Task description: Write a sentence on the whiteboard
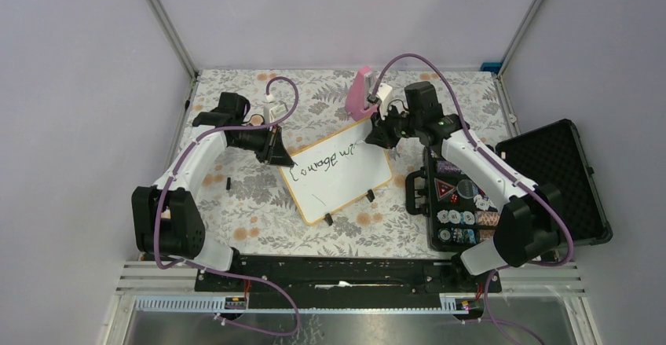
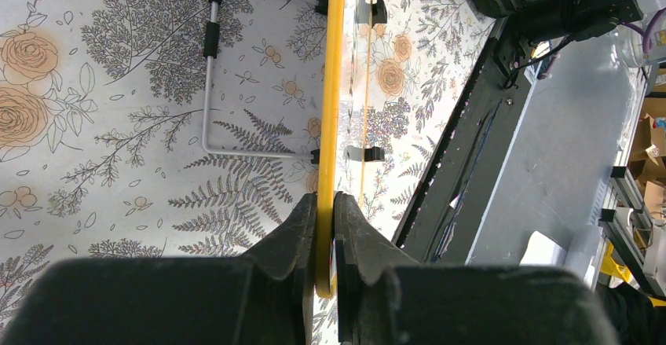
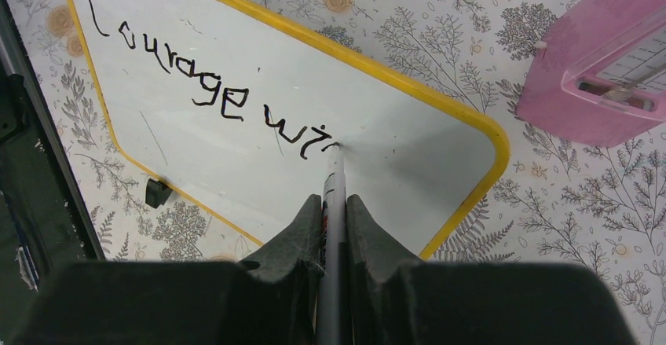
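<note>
We get one readable text: the sentence [image 3: 224, 97], black handwriting on the whiteboard [image 3: 408, 148], reads "Courage wi" on a single line. Its last stroke ends right at the marker [image 3: 333, 196] tip. Round tokens [image 1: 463, 218] in the black case [image 1: 550, 164] carry printed marks, too small for us to read.

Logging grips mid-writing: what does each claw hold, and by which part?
Left claw: the small white rectangular whiteboard with yellow rim, pinched at its rim edge. Right claw: a slim grey marker pen, gripped on its barrel.
</note>
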Robot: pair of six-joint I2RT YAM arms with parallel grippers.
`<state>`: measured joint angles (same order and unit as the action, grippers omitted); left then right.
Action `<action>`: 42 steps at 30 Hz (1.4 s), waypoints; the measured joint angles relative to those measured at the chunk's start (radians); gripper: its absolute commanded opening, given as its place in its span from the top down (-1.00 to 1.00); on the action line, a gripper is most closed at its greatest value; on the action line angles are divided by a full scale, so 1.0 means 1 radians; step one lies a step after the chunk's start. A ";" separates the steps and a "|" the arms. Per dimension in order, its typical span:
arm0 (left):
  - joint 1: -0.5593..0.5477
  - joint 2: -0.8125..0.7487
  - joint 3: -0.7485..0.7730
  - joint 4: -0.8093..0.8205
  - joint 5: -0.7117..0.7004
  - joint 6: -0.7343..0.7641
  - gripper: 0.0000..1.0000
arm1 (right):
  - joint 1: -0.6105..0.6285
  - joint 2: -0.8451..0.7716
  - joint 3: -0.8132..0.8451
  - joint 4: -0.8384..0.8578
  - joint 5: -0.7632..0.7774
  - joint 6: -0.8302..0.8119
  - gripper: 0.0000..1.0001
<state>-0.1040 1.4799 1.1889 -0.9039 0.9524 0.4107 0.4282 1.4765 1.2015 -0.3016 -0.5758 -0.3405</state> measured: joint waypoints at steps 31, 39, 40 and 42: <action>0.000 0.000 0.000 0.001 -0.003 0.000 1.00 | -0.001 0.013 -0.034 -0.001 -0.033 0.000 1.00; 0.000 0.000 0.000 0.002 -0.003 0.000 1.00 | -0.001 0.013 -0.026 -0.005 -0.028 0.000 1.00; 0.000 0.000 0.000 0.002 -0.003 0.000 1.00 | -0.001 0.013 -0.023 -0.005 -0.027 0.000 1.00; 0.000 0.000 0.000 0.002 -0.003 0.000 1.00 | -0.001 0.013 -0.019 -0.003 -0.026 0.001 1.00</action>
<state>-0.1040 1.4799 1.1889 -0.9020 0.9489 0.4103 0.4271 1.4895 1.1828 -0.3046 -0.6018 -0.3397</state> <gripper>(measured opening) 0.105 0.177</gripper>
